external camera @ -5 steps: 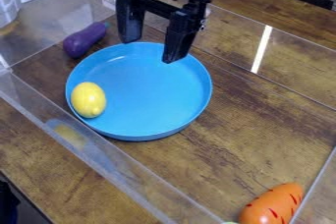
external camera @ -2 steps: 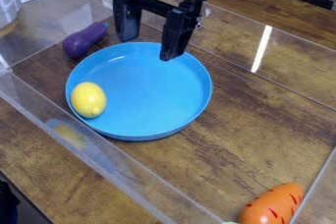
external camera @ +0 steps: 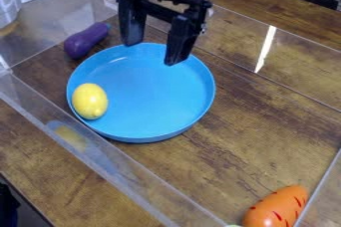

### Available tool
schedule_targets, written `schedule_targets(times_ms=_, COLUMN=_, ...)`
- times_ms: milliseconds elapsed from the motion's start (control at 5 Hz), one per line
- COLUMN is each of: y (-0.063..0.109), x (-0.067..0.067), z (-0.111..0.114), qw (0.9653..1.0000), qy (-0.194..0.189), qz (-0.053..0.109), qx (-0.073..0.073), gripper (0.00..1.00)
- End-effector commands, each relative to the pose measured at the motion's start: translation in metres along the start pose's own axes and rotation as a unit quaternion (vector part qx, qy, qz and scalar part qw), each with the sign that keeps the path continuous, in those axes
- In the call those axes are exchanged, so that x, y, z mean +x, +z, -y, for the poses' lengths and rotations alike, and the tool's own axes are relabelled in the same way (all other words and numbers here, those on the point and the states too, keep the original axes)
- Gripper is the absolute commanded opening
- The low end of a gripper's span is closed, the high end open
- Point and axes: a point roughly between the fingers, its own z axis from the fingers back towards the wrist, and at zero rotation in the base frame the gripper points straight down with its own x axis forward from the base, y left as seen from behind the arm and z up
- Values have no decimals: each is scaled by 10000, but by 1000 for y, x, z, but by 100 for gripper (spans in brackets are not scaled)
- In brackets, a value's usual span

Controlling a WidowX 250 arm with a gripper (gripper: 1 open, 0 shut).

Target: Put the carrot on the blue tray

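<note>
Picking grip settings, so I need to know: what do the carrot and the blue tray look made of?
The carrot looks like glossy orange plastic: it shines, with dark moulded grooves; only partly in view. The blue tray seems smooth, rigid plastic, evenly bright with a soft sheen along its raised rim.

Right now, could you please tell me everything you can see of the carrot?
The carrot is a small glossy orange toy with dark groove lines, lying on the wooden table at the lower right edge of the view, partly cut off. Nothing grips it; it lies apart from the blue tray. Its leafy top is not visible.
</note>
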Motion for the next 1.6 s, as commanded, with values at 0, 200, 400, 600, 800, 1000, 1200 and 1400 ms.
schedule_targets(times_ms=0, y=14, x=7, z=0, qw=9997, qy=-29, qz=226, qx=14, gripper=100)
schedule_targets(times_ms=200, y=14, x=5, z=-1, qw=9998, qy=-19, qz=201, qx=-3, gripper=100)
schedule_targets(times_ms=400, y=12, x=3, z=-2, qw=9998, qy=-9, qz=176, qx=-36, gripper=100)
schedule_targets(times_ms=600, y=11, x=1, z=-2, qw=9999, qy=-2, qz=152, qx=-65, gripper=100)
schedule_targets(times_ms=800, y=10, x=-1, z=-3, qw=9999, qy=3, qz=118, qx=-82, gripper=100)
schedule_targets(times_ms=1000, y=11, x=-3, z=-4, qw=9999, qy=17, qz=81, qx=-86, gripper=100)
schedule_targets(times_ms=1200, y=13, x=-5, z=-6, qw=10000, qy=22, qz=44, qx=-52, gripper=100)
schedule_targets(times_ms=1400, y=15, x=-5, z=-7, qw=10000, qy=46, qz=24, qx=-36, gripper=100)
